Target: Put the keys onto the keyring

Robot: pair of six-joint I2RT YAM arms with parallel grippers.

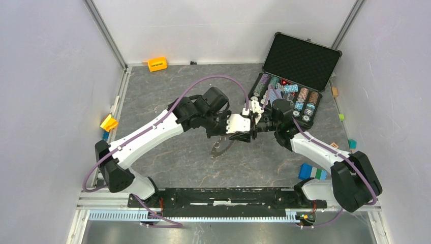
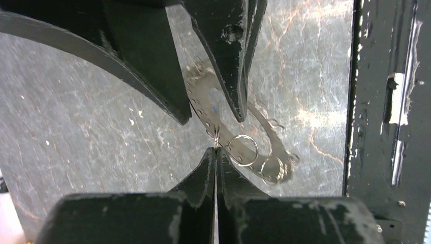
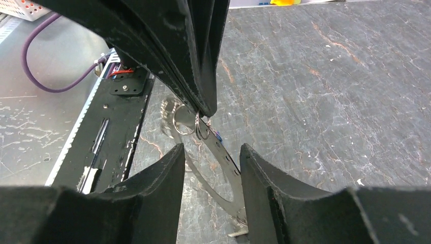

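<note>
Above the middle of a grey marbled table [image 1: 167, 96], two robot arms were tip to tip. Seen from the left wrist camera, the left gripper [image 2: 216, 153] was clenched tight, its two black fingers pressed together on a thin wire loop of the keyring [image 2: 202, 104]. The keyring was a flat, curved strip of silvery metal punched with a row of small holes, and it carried at least two small wire rings [image 2: 243, 150]. It dangled from that pinch and curved down toward the table; whether its lower end touched the surface could not be told. A tiny blue speck [image 3: 218, 136] sat on the strip near the pinch, too small to identify. The right gripper [image 3: 211, 157] was released, its fingers spread on either side of the strip without gripping it, just beside the left fingertips. At the far right of the table an open black case [image 1: 302, 61] held rows of poker chips [image 1: 304, 95]. An orange block [image 1: 157, 63] lay by the back wall and a yellow block [image 1: 109, 122] at the left edge.
</note>
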